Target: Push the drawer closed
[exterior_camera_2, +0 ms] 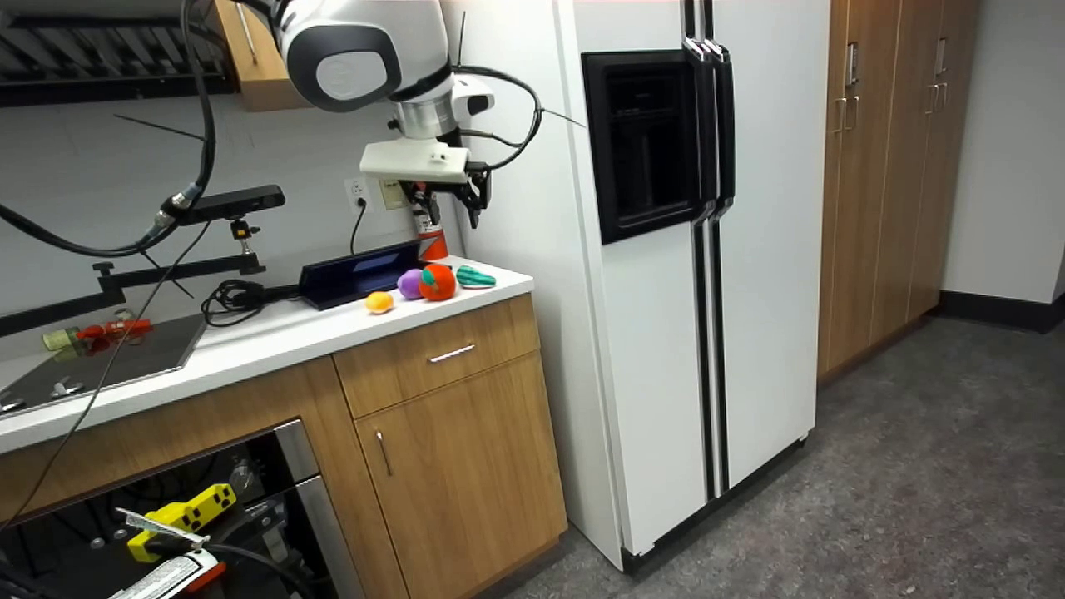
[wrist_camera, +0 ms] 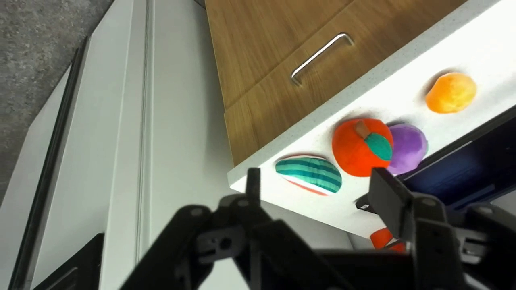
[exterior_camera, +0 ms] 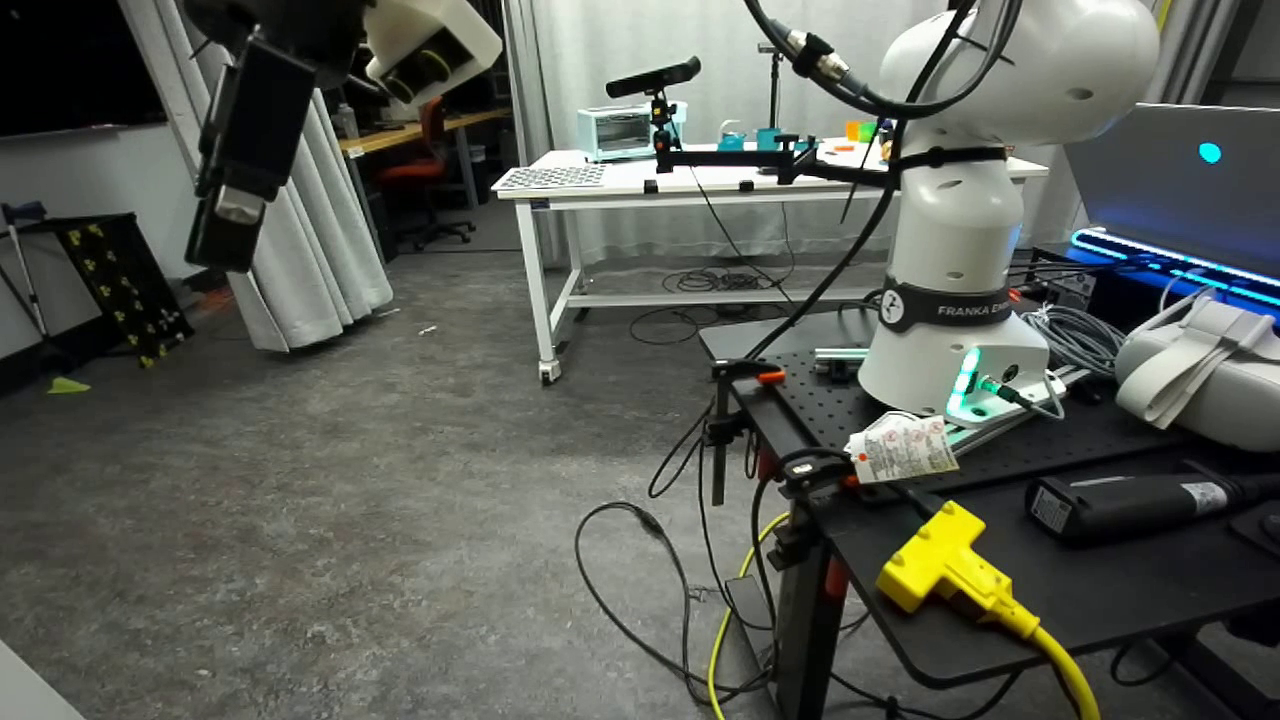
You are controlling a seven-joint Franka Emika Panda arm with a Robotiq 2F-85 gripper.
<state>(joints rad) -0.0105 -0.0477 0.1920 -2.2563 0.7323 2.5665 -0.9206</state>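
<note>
The drawer (exterior_camera_2: 441, 358) shows only its wooden front, with a silver bar handle, under the white counter. In the wrist view the drawer front (wrist_camera: 278, 102) has its handle (wrist_camera: 320, 58) facing out. The front looks flush with the cabinet door below; the white inside is hidden. My gripper (exterior_camera_2: 453, 215) is raised above the right end of the counter, pointing down, apart from the drawer. In the wrist view my gripper (wrist_camera: 317, 177) has its two black fingers spread wide with nothing held between them.
Plush toys, among them an orange-red fruit (wrist_camera: 358, 147) and a watermelon slice (wrist_camera: 312, 175), lie on the counter (exterior_camera_2: 283, 341) below the gripper. A dark tilted panel (exterior_camera_2: 366, 274) and a red bottle (exterior_camera_2: 433, 241) stand behind. A white fridge (exterior_camera_2: 532, 249) adjoins on the right.
</note>
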